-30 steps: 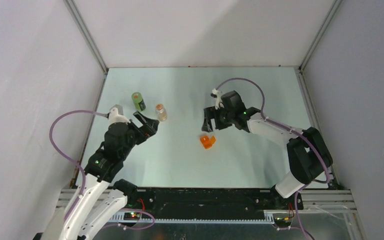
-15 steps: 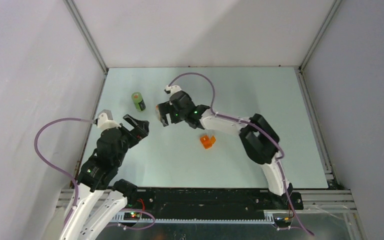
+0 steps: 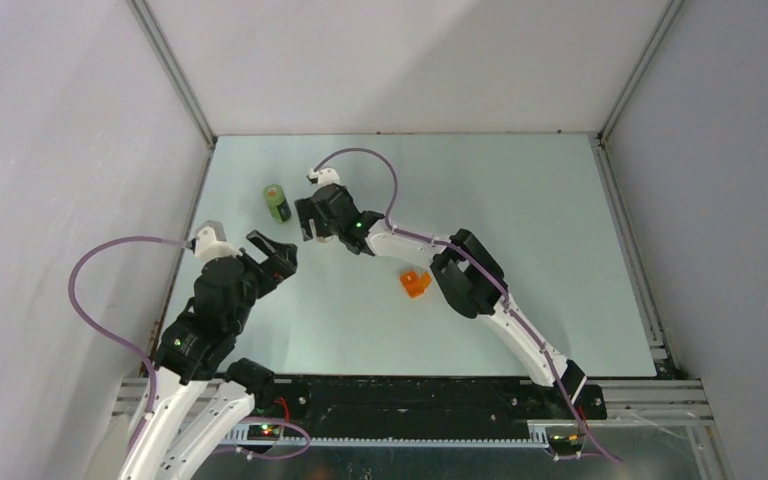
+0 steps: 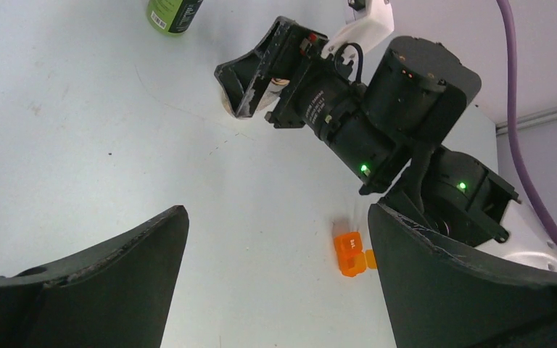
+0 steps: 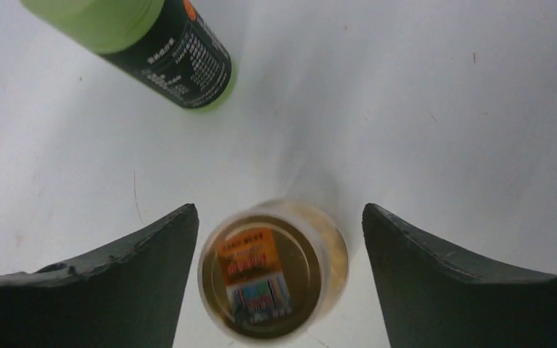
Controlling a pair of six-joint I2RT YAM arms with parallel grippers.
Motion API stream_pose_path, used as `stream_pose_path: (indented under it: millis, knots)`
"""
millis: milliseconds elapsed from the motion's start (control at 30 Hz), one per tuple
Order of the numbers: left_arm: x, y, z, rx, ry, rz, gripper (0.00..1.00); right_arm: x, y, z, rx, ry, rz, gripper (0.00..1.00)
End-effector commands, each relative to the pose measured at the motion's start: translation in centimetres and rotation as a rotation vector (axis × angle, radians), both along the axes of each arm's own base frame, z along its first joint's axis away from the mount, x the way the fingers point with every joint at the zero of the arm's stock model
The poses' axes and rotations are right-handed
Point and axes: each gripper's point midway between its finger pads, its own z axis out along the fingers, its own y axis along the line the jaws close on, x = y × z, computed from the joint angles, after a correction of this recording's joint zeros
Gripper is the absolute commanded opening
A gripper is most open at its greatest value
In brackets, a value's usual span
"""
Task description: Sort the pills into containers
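Observation:
The clear vial [image 5: 272, 272] stands upright on the table, seen from above between the open fingers of my right gripper [image 5: 279, 235], with a gap on each side. In the top view the right gripper [image 3: 311, 220] hides the vial. The green bottle with a dark label [image 3: 277, 203] lies just left of it and also shows in the right wrist view [image 5: 152, 43]. The orange box [image 3: 415, 284] sits mid-table and shows in the left wrist view [image 4: 352, 254]. My left gripper [image 3: 276, 254] is open and empty, near the left side. No loose pills show.
The right arm [image 3: 460, 275] stretches across the middle of the table, passing just behind the orange box. The enclosure's left wall [image 3: 175, 180] runs close to the bottle and the left arm.
My right arm has swung left from above the orange box to the vial, its open fingers now around it. My left gripper has moved only slightly to the left.

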Motion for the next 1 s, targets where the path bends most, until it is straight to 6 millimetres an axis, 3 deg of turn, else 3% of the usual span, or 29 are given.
stream_pose_path:
  millis: [0,100,133,200,400,500,533,567,600,633,800,833,967]
  knots:
    - [0.1,0.6,0.8,0.025,-0.020,0.018,0.99,1.2,1.1,2.0,0.047,-0.015,-0.022,0.79]
    - [0.1,0.6,0.7,0.027,-0.020,0.017,0.99,1.2,0.7,2.1,0.026,-0.023,-0.041,0.61]
    - [0.1,0.6,0.6,0.030,-0.019,0.015,0.99,1.2,0.5,2.2,0.016,-0.025,-0.048,0.51]
    - [0.2,0.4,0.3,0.036,-0.014,0.004,0.99,1.0,-0.2,3.1,-0.001,-0.029,-0.062,0.43]
    - [1.8,-3.1,1.1,0.004,-0.074,-0.160,0.99,-1.9,-3.1,9.6,0.050,0.011,-0.003,0.41]
    - [2.6,-5.1,0.7,-0.021,-0.087,-0.244,0.99,-4.5,-6.4,13.3,0.082,0.074,0.021,0.41]
    - [2.9,-6.3,1.0,-0.035,-0.101,-0.294,0.99,-5.4,-7.8,12.4,0.056,0.118,0.025,0.41]
    - [2.9,-6.9,0.8,-0.030,-0.105,-0.324,0.99,-6.3,-8.9,15.1,0.093,0.108,0.031,0.41]
    - [3.1,-8.0,1.1,-0.041,-0.122,-0.377,0.99,-7.1,-10.1,15.2,0.088,0.145,0.043,0.41]
    - [2.9,-9.0,1.2,-0.039,-0.136,-0.429,0.99,-8.3,-11.5,16.7,0.109,0.152,0.039,0.41]
    - [2.1,-14.2,3.7,-0.035,-0.265,-0.651,0.97,-14.0,-17.0,20.2,0.145,0.236,0.062,0.42]
    - [2.0,-14.9,3.5,-0.018,-0.275,-0.686,0.97,-14.6,-17.4,20.7,0.164,0.253,0.056,0.43]
    - [0.2,-18.9,6.0,-0.011,-0.426,-0.905,0.94,-17.9,-19.5,23.2,0.246,0.306,0.083,0.43]
